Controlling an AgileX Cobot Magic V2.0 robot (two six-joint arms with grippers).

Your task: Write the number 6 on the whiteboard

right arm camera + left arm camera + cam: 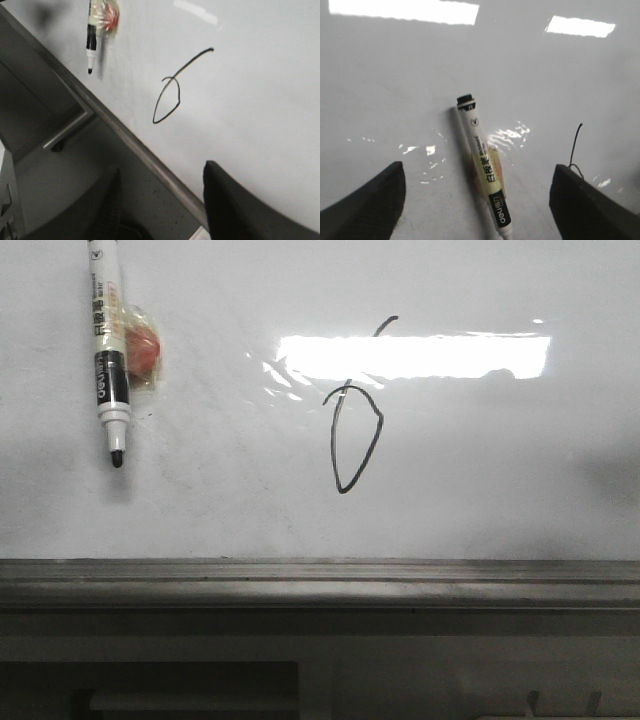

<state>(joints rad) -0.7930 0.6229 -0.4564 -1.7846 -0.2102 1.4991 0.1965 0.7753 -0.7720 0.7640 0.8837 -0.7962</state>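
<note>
The whiteboard (500,480) fills the front view, with a grey metal rail (320,582) along its bottom. The number 6 (352,440) is a thin black teardrop loop with a tail rising from its top; it also shows in the right wrist view (167,100). A white marker (108,350) with a black tip lies on the board at the upper left, a red-orange wrapped piece (142,352) stuck to it. My left gripper (477,200) is open, its fingers either side of the marker (485,175), not touching it. My right gripper (160,197) is open and empty over the rail.
A bright rectangular light reflection (415,356) crosses the tail of the 6. Below the rail, the right wrist view shows a dark speckled surface (150,200) and a grey metal bar (67,131). Faint grey smudges mark the board.
</note>
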